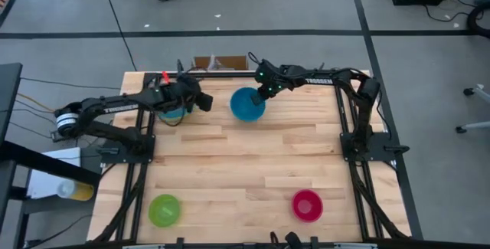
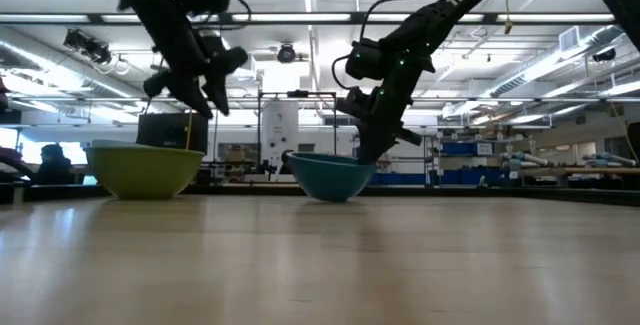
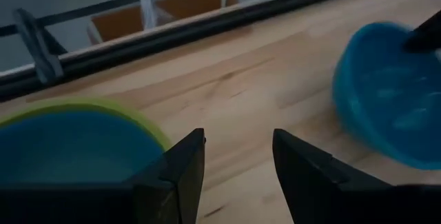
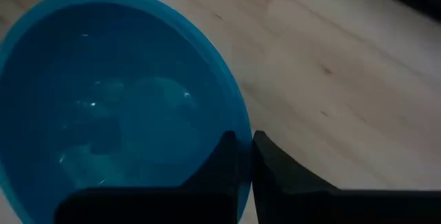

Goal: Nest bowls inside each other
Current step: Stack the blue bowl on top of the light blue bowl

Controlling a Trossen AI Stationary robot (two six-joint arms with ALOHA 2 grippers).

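Observation:
The bright blue bowl point(image 1: 246, 106) stands on its base at the table's far middle, with my right gripper point(image 1: 265, 93) shut on its far right rim. To its left, a large lime green bowl point(image 2: 145, 170) holds a pale blue bowl point(image 3: 69, 145) inside it. My left gripper point(image 3: 238, 141) hovers open just right of that pair, above the wood, with nothing between its fingers. A small lime green bowl point(image 1: 164, 209) and a magenta bowl point(image 1: 307, 204) stand near the front edge. My right gripper pinches the bright blue bowl's rim point(image 4: 242, 131) on its far right side, one finger inside the bowl and one outside. The fingers come slanting down from the table's far right. The bowl's base point(image 2: 330, 193) rests on the table.
A small cardboard box point(image 1: 220, 63) sits behind the rail at the table's far edge. Bare wood lies between the two bowls at the back and the two at the front.

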